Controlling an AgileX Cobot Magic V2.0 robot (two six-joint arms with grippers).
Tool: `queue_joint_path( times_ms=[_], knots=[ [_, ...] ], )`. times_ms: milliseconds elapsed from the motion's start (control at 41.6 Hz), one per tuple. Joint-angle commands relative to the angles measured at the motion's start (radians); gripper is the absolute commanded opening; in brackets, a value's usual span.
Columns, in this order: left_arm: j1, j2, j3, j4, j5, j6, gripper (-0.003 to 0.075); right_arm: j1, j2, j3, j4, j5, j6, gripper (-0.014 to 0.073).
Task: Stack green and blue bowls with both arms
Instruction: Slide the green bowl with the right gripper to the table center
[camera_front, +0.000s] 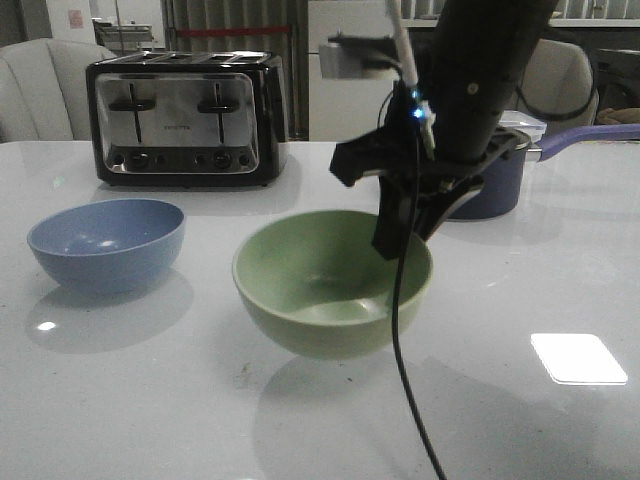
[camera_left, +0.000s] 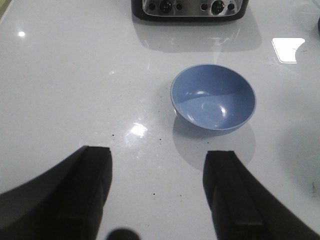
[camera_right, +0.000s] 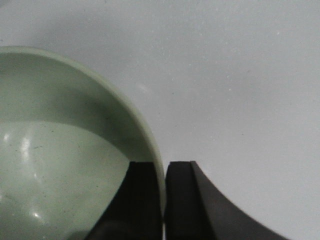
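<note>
The right gripper (camera_front: 405, 225) is clamped on the green bowl's (camera_front: 325, 290) far right rim at table centre. The left gripper (camera_left: 157, 192) hangs spread near the blue bowl (camera_front: 105, 243) at left. Nothing is stacked yet.

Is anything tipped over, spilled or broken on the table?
Nothing is spilled or broken. The green bowl looks lifted off the table and a bit tilted, but only because the right gripper is pinching its rim. The blue bowl sits upright, empty and untouched, and the left gripper is open above the table near it.
</note>
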Motion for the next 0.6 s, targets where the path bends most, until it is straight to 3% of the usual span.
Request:
queue_joint_path(
  times_ms=[0,144,408,576],
  knots=[
    [-0.008,0.005,-0.034,-0.007,-0.064,-0.013,0.0454,-0.001,-0.017,-0.029,0.006,-0.035,-0.012,0.007],
    [-0.008,0.005,-0.034,-0.007,-0.064,-0.013,0.0454,-0.001,0.0,-0.029,0.004,-0.036,-0.012,0.0088],
    [-0.008,0.005,-0.034,-0.007,-0.073,-0.013,0.0454,-0.001,-0.026,-0.031,0.003,-0.034,-0.012,0.0414],
    [-0.008,0.005,-0.034,-0.007,-0.073,-0.013,0.0454,-0.001,-0.13,-0.029,0.01,-0.041,-0.012,0.0426]
  ],
)
